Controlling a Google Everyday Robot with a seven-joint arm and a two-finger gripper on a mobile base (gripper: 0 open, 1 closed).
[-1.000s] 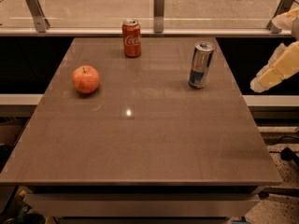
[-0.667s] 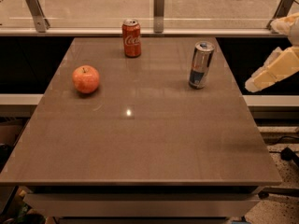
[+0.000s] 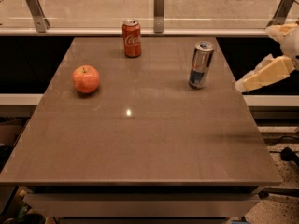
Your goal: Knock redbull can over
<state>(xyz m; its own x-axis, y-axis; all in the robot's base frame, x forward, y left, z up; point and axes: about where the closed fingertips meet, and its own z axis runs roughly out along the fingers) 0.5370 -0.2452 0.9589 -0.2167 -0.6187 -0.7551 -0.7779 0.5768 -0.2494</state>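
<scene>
Nearest the camera, the brown table point(image 3: 140, 153) spreads wide and bare across its front half, with a small bright glint of light near its middle. Farther back on the left sits a red apple point(image 3: 86, 79), stem up. Across from it, toward the right side, the redbull can point(image 3: 201, 65) stands upright on the tabletop, silver and blue, well inside the right edge. To the right of that can, past the table's edge and over the dark gap beside it, hangs the cream-coloured gripper point(image 3: 252, 80), slanting down with its tip pointed left toward the table. It is near the redbull can but clearly apart from it, touching nothing. Whether the gripper is open or closed cannot be told from this angle. Farther still, close to the back edge and left of centre, a red Coca-Cola can point(image 3: 131, 38) stands upright. Behind the table runs a pale ledge with metal posts point(image 3: 159, 10) holding a glass barrier.
</scene>
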